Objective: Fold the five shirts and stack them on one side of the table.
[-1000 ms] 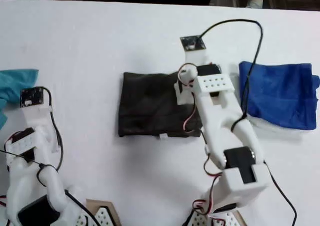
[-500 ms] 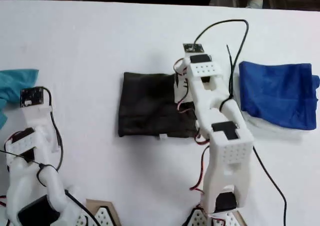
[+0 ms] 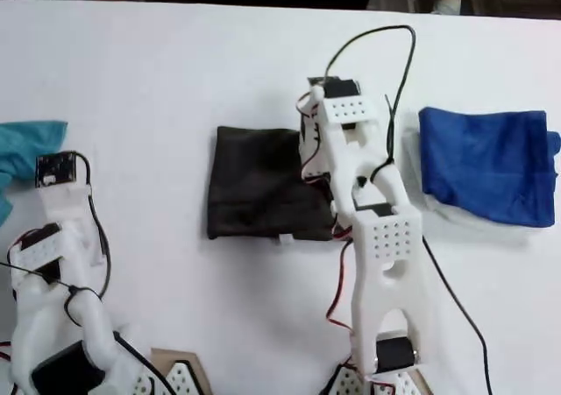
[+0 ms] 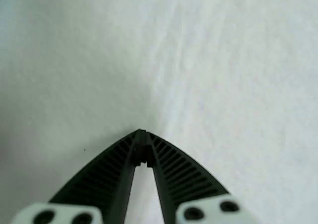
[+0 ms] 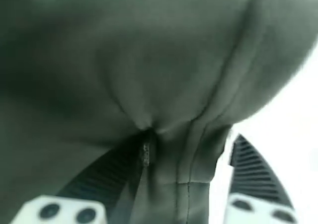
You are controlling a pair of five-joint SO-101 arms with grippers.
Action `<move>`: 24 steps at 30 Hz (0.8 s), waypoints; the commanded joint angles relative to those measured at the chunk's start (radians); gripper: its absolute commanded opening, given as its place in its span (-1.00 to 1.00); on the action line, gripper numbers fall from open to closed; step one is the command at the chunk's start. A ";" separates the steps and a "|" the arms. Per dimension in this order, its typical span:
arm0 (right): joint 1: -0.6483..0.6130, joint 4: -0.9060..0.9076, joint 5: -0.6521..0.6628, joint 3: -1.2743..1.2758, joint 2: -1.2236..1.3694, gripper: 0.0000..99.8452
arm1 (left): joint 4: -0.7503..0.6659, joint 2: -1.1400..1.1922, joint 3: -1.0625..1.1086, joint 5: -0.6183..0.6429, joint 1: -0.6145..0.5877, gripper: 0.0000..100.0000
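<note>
A folded black shirt (image 3: 259, 185) lies in the middle of the table. My right gripper (image 3: 308, 155) is down at its right edge. In the right wrist view the gripper (image 5: 189, 149) is open and straddles a bunched hem of the black shirt (image 5: 149, 60): one finger (image 5: 117, 177) presses into the cloth from on top, the other finger (image 5: 253, 172) sits outside over bare table. A folded blue shirt (image 3: 486, 163) lies at the right. A teal shirt (image 3: 26, 145) shows at the left edge. My left gripper (image 4: 141, 137) is shut and holds nothing, low over the white table near the teal shirt.
The white table (image 3: 158, 80) has open room at the back and front centre. Black cables (image 3: 394, 71) loop above the right arm between the black and blue shirts. Both arm bases stand at the near edge.
The right arm has reached further forward and swung left, bringing its gripper onto the black shirt's right edge. The left arm and all the shirts have stayed put.
</note>
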 commanded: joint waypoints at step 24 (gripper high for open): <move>0.051 0.016 0.310 -0.041 -0.179 -0.95 | -0.017 -0.029 -0.015 0.008 -0.002 -0.95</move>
